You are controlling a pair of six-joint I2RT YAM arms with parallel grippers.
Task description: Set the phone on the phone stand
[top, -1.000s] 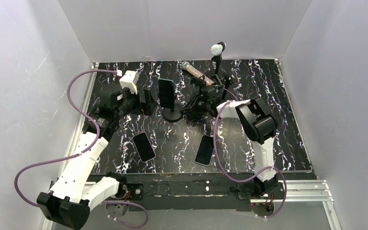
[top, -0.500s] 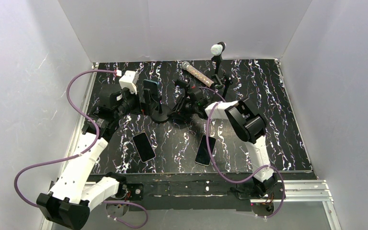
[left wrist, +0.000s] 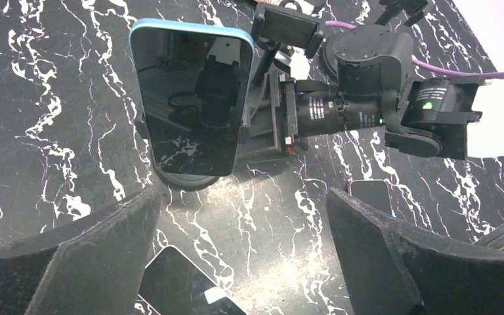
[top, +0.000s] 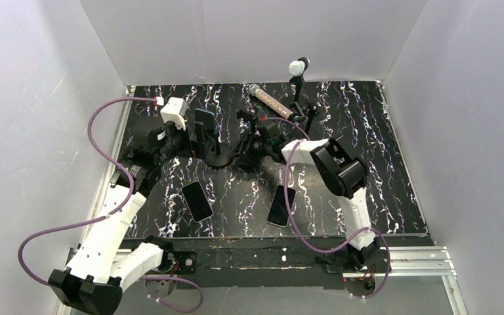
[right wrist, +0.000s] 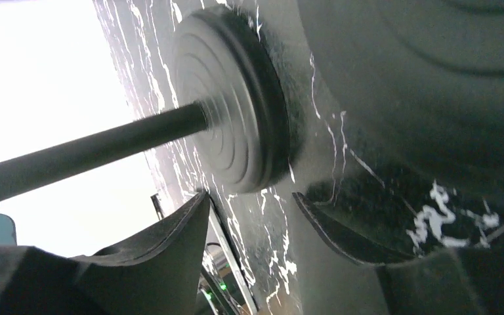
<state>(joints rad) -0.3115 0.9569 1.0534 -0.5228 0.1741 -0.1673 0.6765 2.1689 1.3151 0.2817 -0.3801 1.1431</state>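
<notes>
A spare phone (top: 197, 201) lies flat at 7 o'clock of the phone stand (top: 218, 159), and a second spare phone (top: 281, 206) lies flat at 4. At its 9, the left claw (left wrist: 243, 203) gapes wide and empty. At its 3, the right claw (right wrist: 249, 200) stands part open, gripping nothing. The phone (left wrist: 190, 98) sits upright on the stand.

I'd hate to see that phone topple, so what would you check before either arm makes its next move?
1. The phone seated on the stand: ok, upright in the holder.
2. The stand's foot flat on the table: ok in the left wrist view.
3. The left tool clear of the phone: ok, wide open, its fingers touching nothing.
4. The right tool clear of the stand's foot: cannot tell; open with a gap on one side, the other side's contact is unclear.
5. The spare phones out of the way: ok, both flat, nearer the arms' bases.
</notes>
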